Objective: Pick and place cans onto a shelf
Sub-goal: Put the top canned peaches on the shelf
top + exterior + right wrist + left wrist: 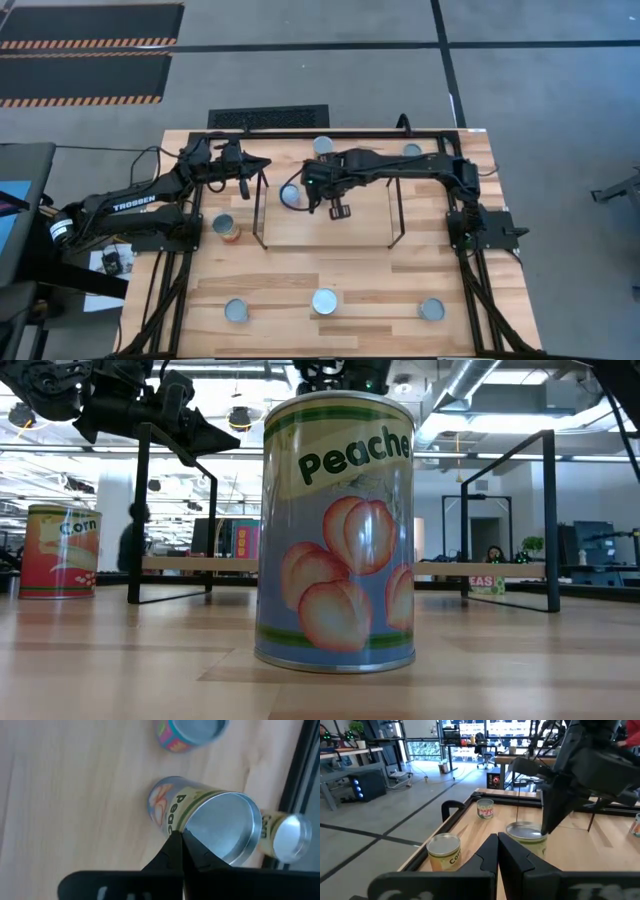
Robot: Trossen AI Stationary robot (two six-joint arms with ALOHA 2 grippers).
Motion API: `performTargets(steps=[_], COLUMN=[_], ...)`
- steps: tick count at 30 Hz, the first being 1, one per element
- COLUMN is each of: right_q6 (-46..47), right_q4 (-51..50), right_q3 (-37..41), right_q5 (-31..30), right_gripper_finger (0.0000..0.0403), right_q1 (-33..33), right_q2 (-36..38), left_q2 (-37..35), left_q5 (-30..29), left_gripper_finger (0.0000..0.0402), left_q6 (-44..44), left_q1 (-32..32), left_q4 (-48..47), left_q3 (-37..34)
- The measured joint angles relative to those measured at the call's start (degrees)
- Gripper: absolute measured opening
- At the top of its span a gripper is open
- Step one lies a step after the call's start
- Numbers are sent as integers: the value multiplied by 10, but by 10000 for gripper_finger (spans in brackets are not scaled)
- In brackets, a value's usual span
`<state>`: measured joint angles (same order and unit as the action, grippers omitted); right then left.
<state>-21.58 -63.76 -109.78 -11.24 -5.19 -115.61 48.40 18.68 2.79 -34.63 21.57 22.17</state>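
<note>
Table (300,275): I see the wood top with both arms reaching in from its two sides.
Shelf (360,215): it sits mid-table toward the far edge, black wire uprights at its short ends.
Right arm: I have it stretched across the shelf; the right gripper (318,190) hangs over the shelf's left part, fingers pressed together with nothing between them, just beside a can (291,195) standing there.
Left arm: the left gripper (243,172) hovers near the shelf's left end, fingers closed on nothing.
Cans on the table: a peach can (338,530) stands at the near edge's middle, one either side of it (236,311) (431,309), a corn can (226,228) left of the shelf, and two by the far rail (323,146) (412,151).
</note>
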Motion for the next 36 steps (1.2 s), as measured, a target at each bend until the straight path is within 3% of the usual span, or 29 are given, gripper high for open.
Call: performTargets(steps=[5,36], right_q6=[-7,-31], right_q4=[2,15], right_q3=[0,0], right_q5=[24,22], right_gripper_finger=[5,13], right_q1=[2,9], right_q2=[0,0], left_q2=[0,0], left_q5=[0,0], left_gripper_finger=[0,0], left_q6=[0,-4], left_q1=[0,0], left_q4=[-1,-14], left_q3=[0,0])
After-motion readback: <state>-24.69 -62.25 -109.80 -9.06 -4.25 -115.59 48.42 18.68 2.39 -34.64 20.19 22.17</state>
